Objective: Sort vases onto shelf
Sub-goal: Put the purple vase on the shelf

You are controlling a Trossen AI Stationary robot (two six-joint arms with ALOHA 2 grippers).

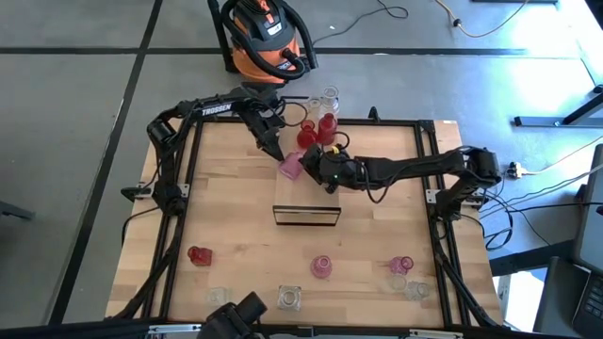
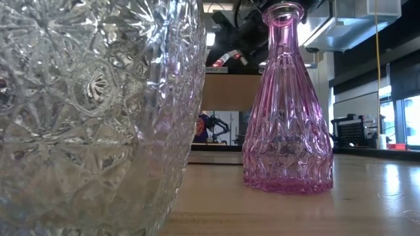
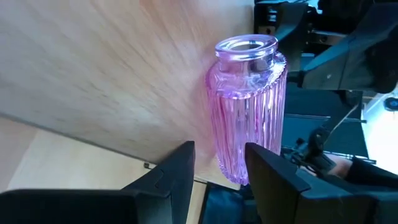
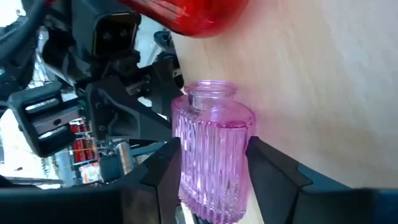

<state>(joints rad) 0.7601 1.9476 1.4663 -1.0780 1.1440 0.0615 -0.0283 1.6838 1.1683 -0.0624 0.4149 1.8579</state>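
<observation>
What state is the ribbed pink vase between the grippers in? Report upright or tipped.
Tipped: the ribbed pink vase is on its side, mouth toward the back, flanked by the right gripper; the left gripper also straddles it.
</observation>
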